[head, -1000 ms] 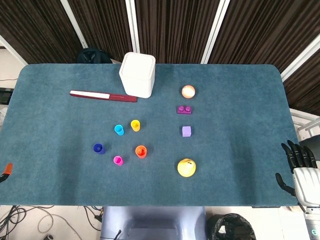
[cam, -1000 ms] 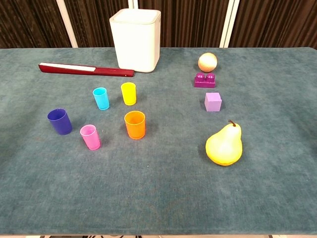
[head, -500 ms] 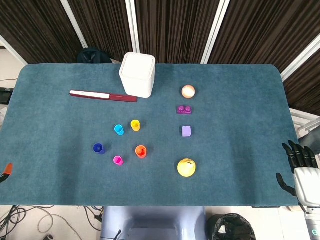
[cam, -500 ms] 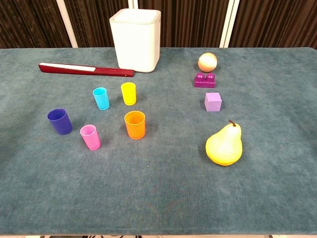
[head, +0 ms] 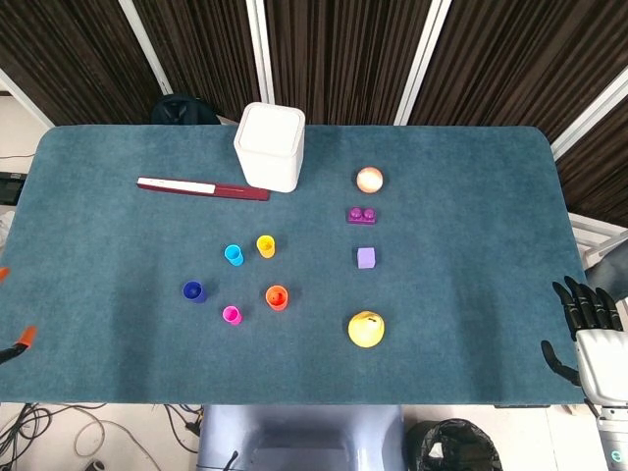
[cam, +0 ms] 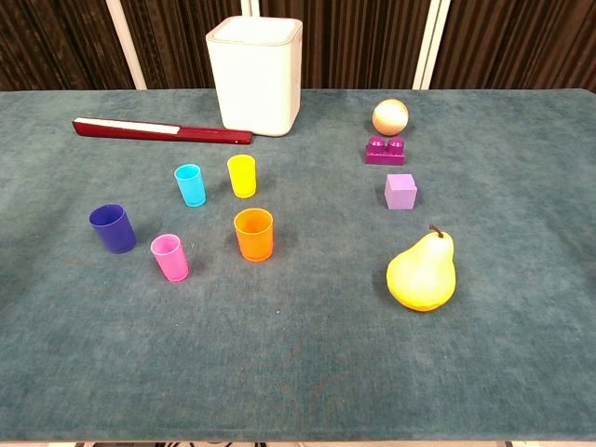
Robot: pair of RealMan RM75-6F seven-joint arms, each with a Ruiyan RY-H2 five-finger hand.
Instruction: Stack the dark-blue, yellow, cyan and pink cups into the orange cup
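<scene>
Head view, from above: a teal table (head: 471,285) carries a white bin (head: 269,146) at its far edge, a dark red flat bar (head: 202,187) at the bin's nine o'clock, and on the right a peach ball (head: 369,180), a magenta brick (head: 361,215), a lilac cube (head: 366,258) and a yellow pear (head: 365,329) in a column; the orange cup (head: 277,296) stands upright with the pink cup (head: 232,315) at its eight o'clock, the dark-blue cup (head: 193,290) at nine, the cyan cup (head: 234,255) at ten and the yellow cup (head: 266,245) at twelve, all apart; nothing blocks them; the right hand (head: 591,334) hovers off the table's right edge, fingers spread and empty, well apart from the cups; the left hand (head: 16,342) shows only orange tips at the left edge, its state unclear, with a second tip newly in sight. Chest view: the same cups, unmoved; neither hand shows.
</scene>
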